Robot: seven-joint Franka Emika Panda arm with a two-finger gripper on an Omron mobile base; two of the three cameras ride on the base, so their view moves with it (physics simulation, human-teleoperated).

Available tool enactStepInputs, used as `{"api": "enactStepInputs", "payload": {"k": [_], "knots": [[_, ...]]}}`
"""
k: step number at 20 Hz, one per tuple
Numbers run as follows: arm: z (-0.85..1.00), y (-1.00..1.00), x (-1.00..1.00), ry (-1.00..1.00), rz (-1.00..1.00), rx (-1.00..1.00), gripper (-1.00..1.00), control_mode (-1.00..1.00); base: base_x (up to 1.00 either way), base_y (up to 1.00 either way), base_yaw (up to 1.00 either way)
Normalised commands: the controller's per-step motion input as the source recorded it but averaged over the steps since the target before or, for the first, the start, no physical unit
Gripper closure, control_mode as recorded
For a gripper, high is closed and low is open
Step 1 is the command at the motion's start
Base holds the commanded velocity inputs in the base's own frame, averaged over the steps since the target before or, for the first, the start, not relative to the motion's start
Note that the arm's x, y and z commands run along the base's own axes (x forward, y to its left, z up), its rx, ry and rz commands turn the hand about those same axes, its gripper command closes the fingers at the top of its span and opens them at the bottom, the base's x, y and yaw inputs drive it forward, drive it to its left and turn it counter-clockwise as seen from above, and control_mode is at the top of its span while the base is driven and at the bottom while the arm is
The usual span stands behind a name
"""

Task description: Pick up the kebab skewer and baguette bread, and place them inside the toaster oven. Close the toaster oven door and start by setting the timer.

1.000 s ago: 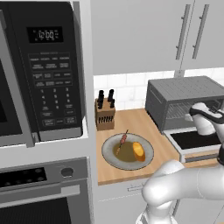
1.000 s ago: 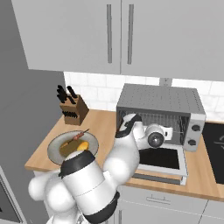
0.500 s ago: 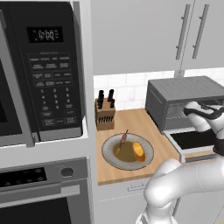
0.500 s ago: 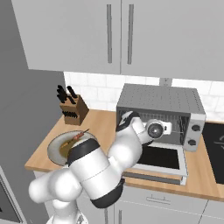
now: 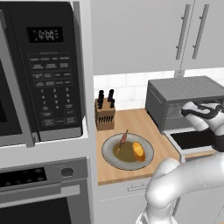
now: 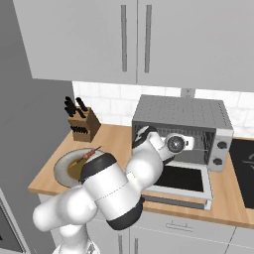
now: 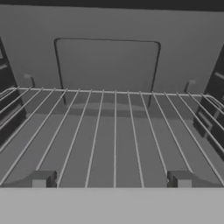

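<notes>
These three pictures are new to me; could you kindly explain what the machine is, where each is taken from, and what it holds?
It is a white robot arm in a simulated kitchen. Two cameras sit behind it, left and right; the third rides on its hand. The tool is open and empty, facing the wire rack inside the toaster oven, whose toaster oven door hangs open. On the counter, a plate carries the kebab skewer and baguette bread, beside a knife block.

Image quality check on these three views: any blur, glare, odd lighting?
Left base view: flat even light, soft shadow under the plate, mild blockiness. Right base view: same flat light, no glare on the toaster oven door. Hand view: dim grey, low contrast, wire rack readable; tool tips soft-edged.
</notes>
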Motion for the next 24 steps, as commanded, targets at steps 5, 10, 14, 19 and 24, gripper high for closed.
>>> {"api": "enactStepInputs", "payload": {"k": [5, 10, 14, 19, 24], "knots": [[-0.19, 0.0, 0.0, 0.0, 0.0, 0.0, -1.0, -1.0, 0.0, 0.0, 0.0], [-0.14, 0.0, 0.02, 0.0, 0.0, 0.0, -1.0, -1.0, 0.0, 0.0, 0.0], [-0.02, 0.0, 0.18, 0.0, 0.0, 0.0, -1.0, -1.0, 0.0, 0.0, 0.0], [-0.11, 0.0, 0.07, 0.0, 0.0, 0.0, -1.0, -1.0, 0.0, 0.0, 0.0], [-0.3, 0.0, 0.0, 0.05, 0.0, 0.0, -1.0, -1.0, 0.0, 0.0, 0.0]]}}
